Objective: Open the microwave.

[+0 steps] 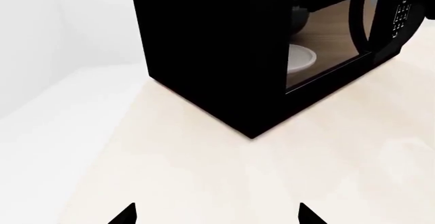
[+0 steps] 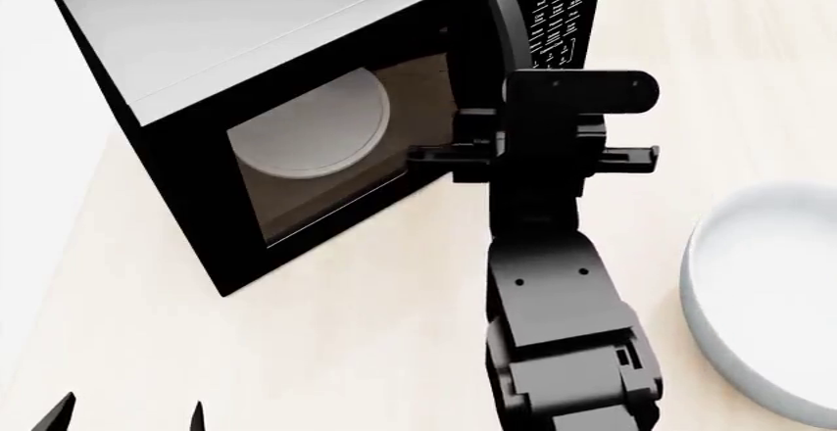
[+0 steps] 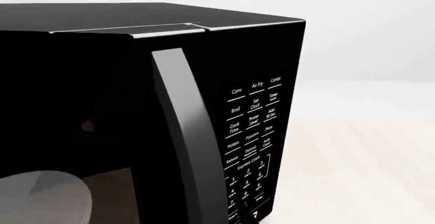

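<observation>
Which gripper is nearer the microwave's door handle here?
Right. The right gripper is up at the microwave door, beside the handle. The left gripper hangs back, well short of the microwave's front.

Pale beige wood-grain counter (image 2: pixel 392 313) filled the scene — light, even, soft shadows. Plain white wall (image 3: pixel 367 25) stood behind; white surface (image 1: pixel 48 112) bordered the counter's edge.

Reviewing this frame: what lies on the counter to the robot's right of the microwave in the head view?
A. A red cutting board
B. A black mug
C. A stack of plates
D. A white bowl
D: the head view shows a white bowl resting on the counter, to the right of the right arm and apart from the microwave.
</observation>
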